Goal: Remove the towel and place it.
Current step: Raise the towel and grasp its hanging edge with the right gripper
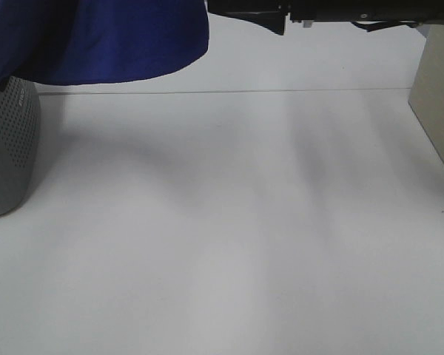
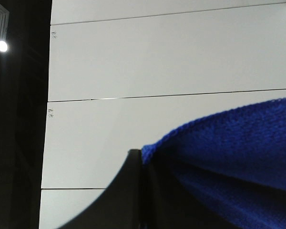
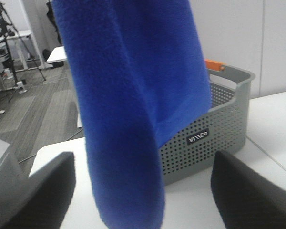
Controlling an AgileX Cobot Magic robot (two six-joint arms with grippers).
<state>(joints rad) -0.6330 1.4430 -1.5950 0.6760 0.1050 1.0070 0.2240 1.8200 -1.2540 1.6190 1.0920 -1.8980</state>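
Exterior high: towel [image 1: 96, 37] hangs at 11 o'clock over grey basket [image 1: 11, 148] at 9. L gripper [image 2: 136, 155] clamped on towel hem. R gripper [image 3: 143, 188] spread wide, holding nothing; towel ahead partly hides basket. Beige box [image 1: 436, 111] at 3.

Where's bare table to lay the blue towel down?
The white tabletop is bare from the grey perforated plastic basket at left to the beige block at right. Crowded only far left, where the royal-blue plush towel hangs by the basket.
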